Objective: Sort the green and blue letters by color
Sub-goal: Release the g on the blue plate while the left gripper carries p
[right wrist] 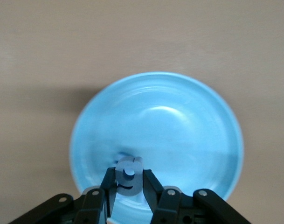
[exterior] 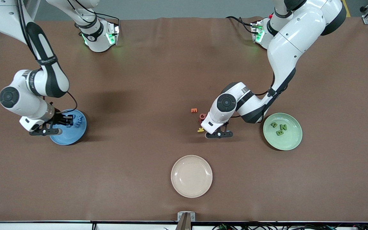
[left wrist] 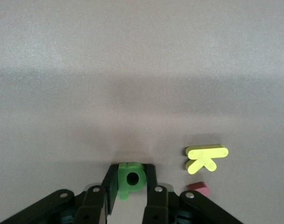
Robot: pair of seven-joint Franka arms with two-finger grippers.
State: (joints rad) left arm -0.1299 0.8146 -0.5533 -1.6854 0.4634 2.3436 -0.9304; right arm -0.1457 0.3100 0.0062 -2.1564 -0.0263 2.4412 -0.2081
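Note:
My left gripper [left wrist: 131, 173] is shut on a green P [left wrist: 131, 179], low over the table beside the loose letters; in the front view [exterior: 219, 131] it is between them and the green plate [exterior: 294, 140]. That plate holds three green letters [exterior: 279, 129]. My right gripper [right wrist: 129, 175] is shut on a blue 6-shaped character [right wrist: 129, 177] over the blue plate [right wrist: 188, 126], near its rim. In the front view this gripper [exterior: 63, 123] hides part of the blue plate [exterior: 65, 140]. Blue letters [exterior: 79, 120] lie on it, partly hidden.
An orange E [exterior: 194, 110], a red letter [exterior: 202, 116] and a yellow K [exterior: 200, 129] lie next to my left gripper; the K [left wrist: 206, 157] and the red letter's corner [left wrist: 199, 188] show in the left wrist view. A beige plate [exterior: 191, 188] stands nearest the front camera.

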